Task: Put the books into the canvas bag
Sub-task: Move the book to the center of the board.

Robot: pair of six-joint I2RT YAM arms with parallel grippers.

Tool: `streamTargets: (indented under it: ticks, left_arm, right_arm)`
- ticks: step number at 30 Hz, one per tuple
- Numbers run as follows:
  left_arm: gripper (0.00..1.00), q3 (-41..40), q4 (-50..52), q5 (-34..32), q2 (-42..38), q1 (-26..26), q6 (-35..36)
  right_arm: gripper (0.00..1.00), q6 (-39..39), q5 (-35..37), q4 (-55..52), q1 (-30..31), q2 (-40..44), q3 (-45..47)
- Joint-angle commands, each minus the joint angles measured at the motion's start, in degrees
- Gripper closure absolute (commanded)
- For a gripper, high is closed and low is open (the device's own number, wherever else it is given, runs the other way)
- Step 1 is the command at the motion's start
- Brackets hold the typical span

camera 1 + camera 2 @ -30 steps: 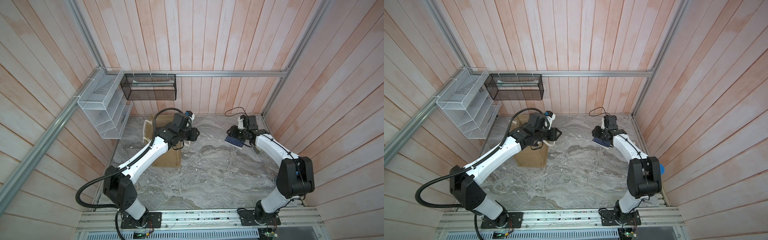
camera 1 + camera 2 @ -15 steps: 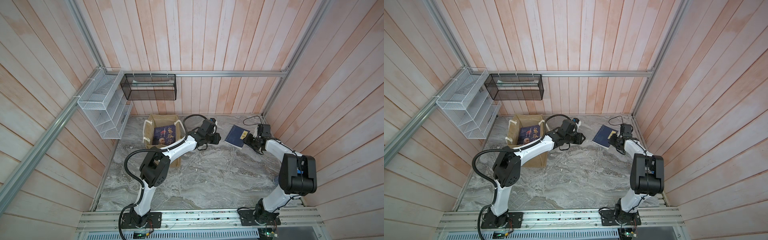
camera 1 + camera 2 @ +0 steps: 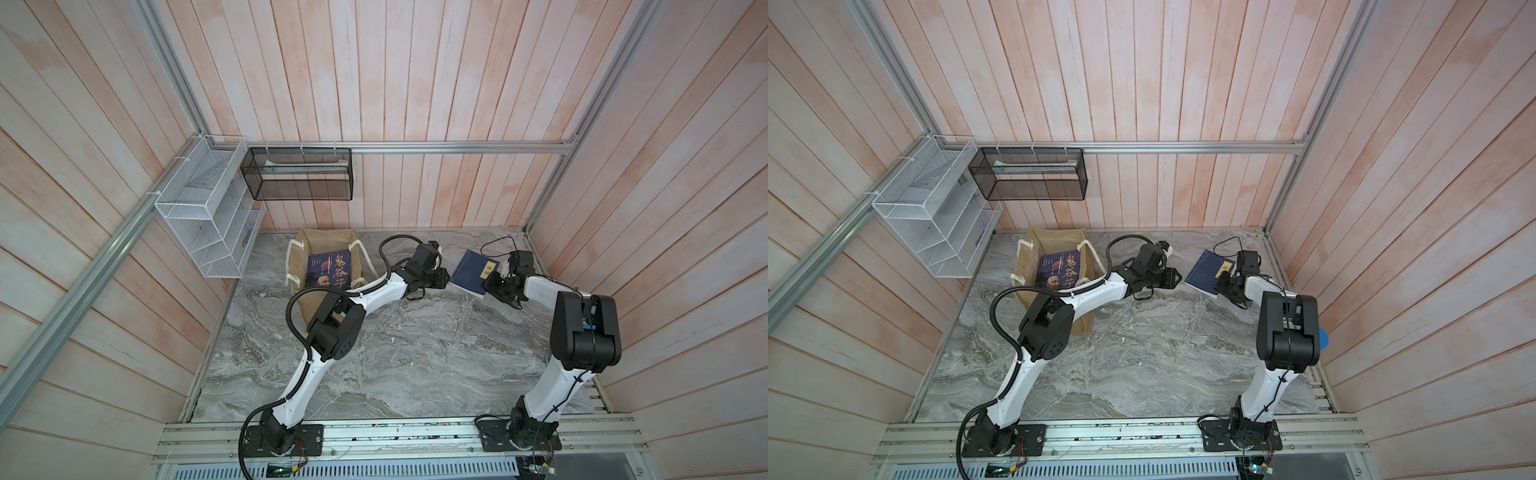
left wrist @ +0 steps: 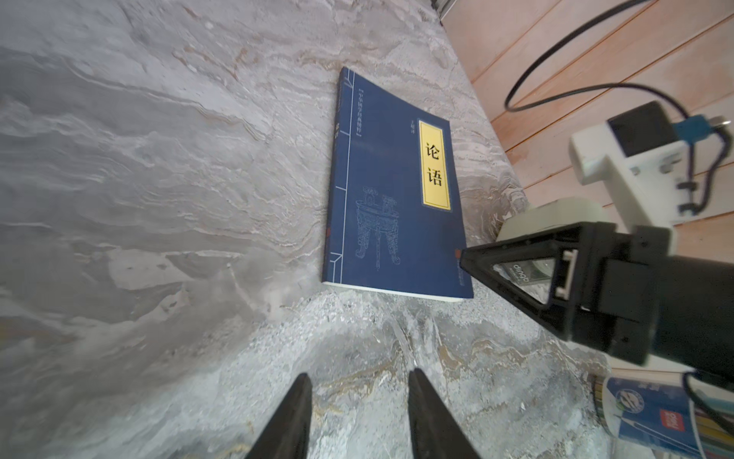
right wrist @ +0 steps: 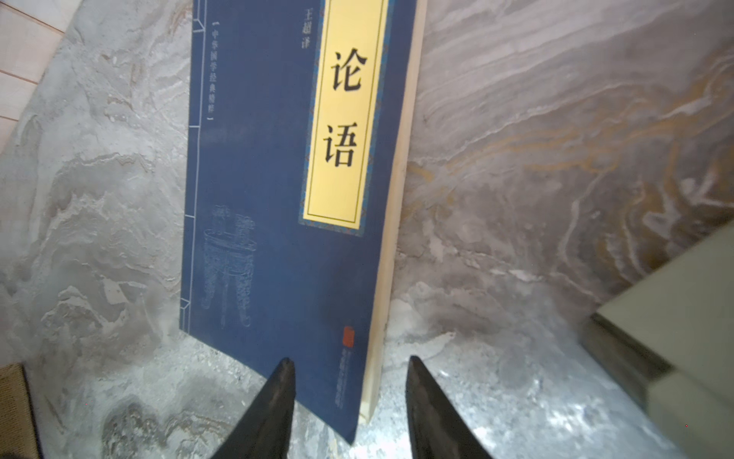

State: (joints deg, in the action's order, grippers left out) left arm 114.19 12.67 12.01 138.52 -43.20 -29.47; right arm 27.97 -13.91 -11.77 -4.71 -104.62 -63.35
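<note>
navy book (image 3: 473, 273): lay flat and face up on the marble surface (image 3: 415, 353), at its far right, well apart from the bag and between the two hands.
why there: judged to be the next book to go in; flat on stone it gave no edge to pinch, so a corner probably had to be lifted first.
right hand (image 5: 349, 359): jaws stood apart and clamped on nothing; the book's near corner sat between the two fingers, low over the cover. whether a tip touched the paper could not be told.
left hand (image 4: 359, 373): jaws apart and empty, over bare stone just short of the book's bottom edge, pointed at it, likely waiting to take or steady the book.
canvas bag (image 3: 328, 242): stood upright with its mouth open at the far left of the surface, rope handles fallen to the sides, so a book could drop straight in.
portrait-cover book (image 3: 330, 270): already inside the bag, leaning with its cover up.
navy cover writing: yellow label read "论语"; beside it "王超译"; a column near the spine read "中华国学经典精粹"; a red seal and the line under it were too small to read.
bag book writing: large gold "鬼谷子".
wire baskets (image 3: 199, 216): hung on the walls, apart from the work.
</note>
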Motion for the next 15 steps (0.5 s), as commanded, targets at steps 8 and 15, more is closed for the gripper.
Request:
streamTargets:
  ticks: [8,15]
  left_arm:
    - [0.57,8.54,-4.14,0.90,10.49,-0.04,-3.38]
    - [0.57,10.41,-7.61,0.43,12.73,0.31,-5.11]
  right_arm:
    - [0.60,1.46,-5.95,3.00,-0.35,0.44,-0.68]
    - [0.64,4.16,-8.80,6.93,-0.39,0.37,1.02]
